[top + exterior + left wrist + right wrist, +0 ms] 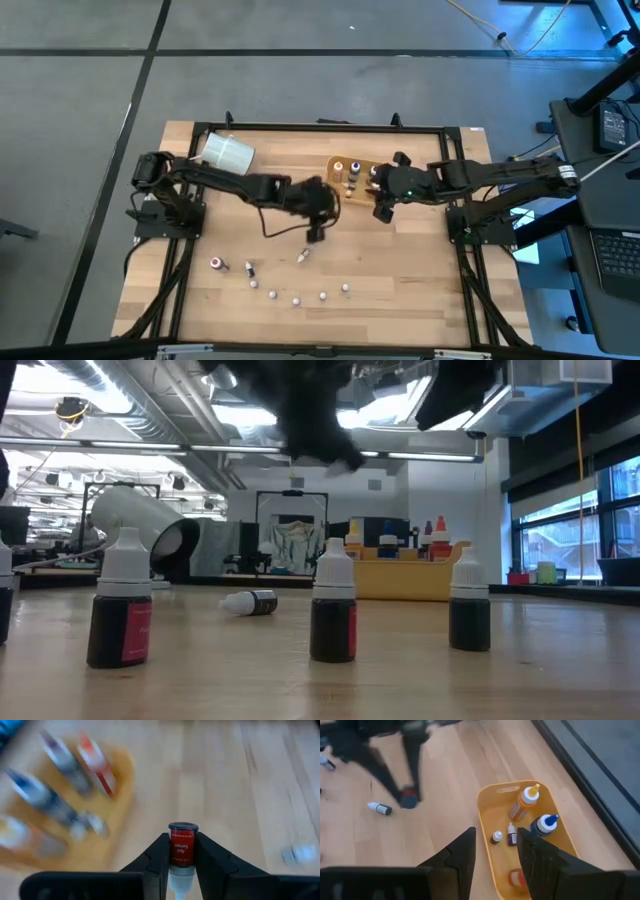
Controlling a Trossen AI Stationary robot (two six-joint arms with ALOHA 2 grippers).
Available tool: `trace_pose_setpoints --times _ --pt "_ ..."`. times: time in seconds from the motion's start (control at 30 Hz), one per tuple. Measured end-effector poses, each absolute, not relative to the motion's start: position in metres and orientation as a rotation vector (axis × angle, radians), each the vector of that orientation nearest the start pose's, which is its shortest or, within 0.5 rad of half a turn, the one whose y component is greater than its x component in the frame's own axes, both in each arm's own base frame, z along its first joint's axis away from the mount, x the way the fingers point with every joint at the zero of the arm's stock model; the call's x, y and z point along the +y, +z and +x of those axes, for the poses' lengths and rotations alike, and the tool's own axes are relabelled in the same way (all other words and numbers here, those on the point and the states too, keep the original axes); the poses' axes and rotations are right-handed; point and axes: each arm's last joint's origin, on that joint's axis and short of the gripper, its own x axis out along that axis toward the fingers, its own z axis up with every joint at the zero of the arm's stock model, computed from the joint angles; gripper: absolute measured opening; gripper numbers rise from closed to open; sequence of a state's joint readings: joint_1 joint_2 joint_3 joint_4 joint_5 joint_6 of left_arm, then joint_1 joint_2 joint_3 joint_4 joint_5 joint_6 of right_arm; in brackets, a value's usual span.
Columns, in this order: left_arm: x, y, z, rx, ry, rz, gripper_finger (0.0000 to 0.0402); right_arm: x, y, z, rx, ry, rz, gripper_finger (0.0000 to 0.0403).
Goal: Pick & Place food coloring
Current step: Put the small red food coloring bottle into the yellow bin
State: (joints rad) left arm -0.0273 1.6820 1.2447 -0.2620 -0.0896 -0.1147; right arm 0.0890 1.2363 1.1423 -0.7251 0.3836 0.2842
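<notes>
Left hand (182, 865) clamped on a small red-labelled food coloring bottle (182, 847), held above the middle of the wooden surface (400, 270).

The bottle has a dark rim and a white dropper end between the fingers; its label seems to read "Red Sunset", upside down. The tan-orange tray (492, 812) beside it holds more bottles, blurred in the left wrist view. Other white-capped bottles (333, 600) stand along the near edge, one lying down. The right hand (496, 847) hovers over the tray, fingers apart, empty.

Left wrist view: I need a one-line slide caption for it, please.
Left gripper shut on a red-labelled food coloring bottle above the wooden table, tray of bottles behind.
</notes>
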Motion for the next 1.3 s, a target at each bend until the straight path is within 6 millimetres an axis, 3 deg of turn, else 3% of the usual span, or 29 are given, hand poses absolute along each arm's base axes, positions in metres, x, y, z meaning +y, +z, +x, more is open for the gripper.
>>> trace_pose_setpoints --times 0.1,0.2,0.47,0.93,1.3 --pt "0.011 0.270 0.378 0.627 0.153 -0.040 0.0069 0.011 0.321 0.243 0.766 -0.400 0.094 0.0144" --pt "0.029 0.269 0.388 0.591 0.189 -0.030 0.0069 0.011 0.319 0.241 0.795 -0.410 0.099 0.0144" --pt "0.065 0.227 0.406 0.643 0.252 -0.082 0.0070 0.012 0.314 0.234 0.857 -0.453 0.124 0.0144" --pt "0.075 0.169 0.422 0.761 0.267 0.003 0.0074 0.012 0.314 0.234 0.857 -0.462 0.142 0.0144" --pt "0.076 0.166 0.423 0.766 0.289 0.013 0.0092 0.012 0.314 0.234 0.857 -0.465 0.145 0.0144"
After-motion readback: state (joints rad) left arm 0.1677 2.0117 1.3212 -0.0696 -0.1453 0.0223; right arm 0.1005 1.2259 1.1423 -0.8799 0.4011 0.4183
